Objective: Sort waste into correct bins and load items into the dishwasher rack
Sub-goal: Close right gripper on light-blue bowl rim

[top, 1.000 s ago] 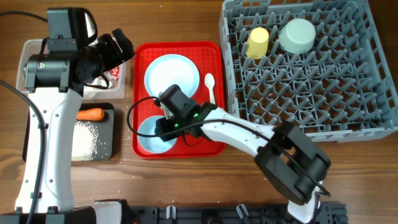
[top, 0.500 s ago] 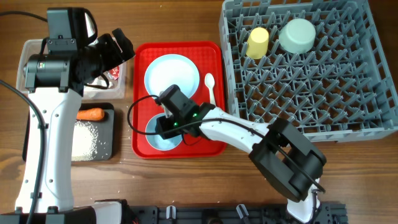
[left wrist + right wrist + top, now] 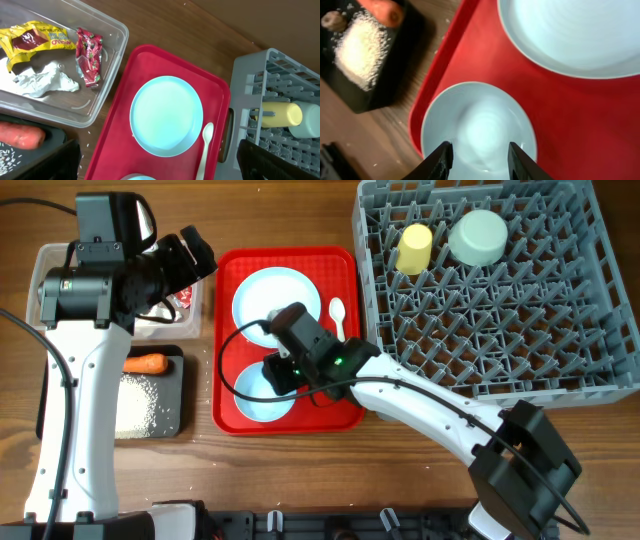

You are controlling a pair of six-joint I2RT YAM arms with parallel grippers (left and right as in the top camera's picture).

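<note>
Overhead and wrist views, dish-loading stage. The right gripper hangs directly above the pale blue bowl, which sits upright in the lower left corner of the red serving tray, just below the large pale blue plate. The bowl is round, so it has no long axis to line up with. What matters is the rim.

In the right wrist view the two fingers stand partly apart at the bottom edge of the frame, both over the bowl's hollow. The gap between them is narrower than the bowl. Nothing is clamped between them, and their tips are clear above the bowl, not touching it.

As a judgement: a grasp calls for one finger inside the rim and one outside, so the tool must shift toward an edge before closing.

The dishwasher rack lies to the right of the tray and fills the right half of the overhead frame. A yellow cup and a second bowl sit inverted on its upper pegs, with free pegs below them.

The right arm is clearly the nearer one. The left gripper is well apart at the upper left, above the clear tub, with its jaws spread wide and holding nothing.
</note>
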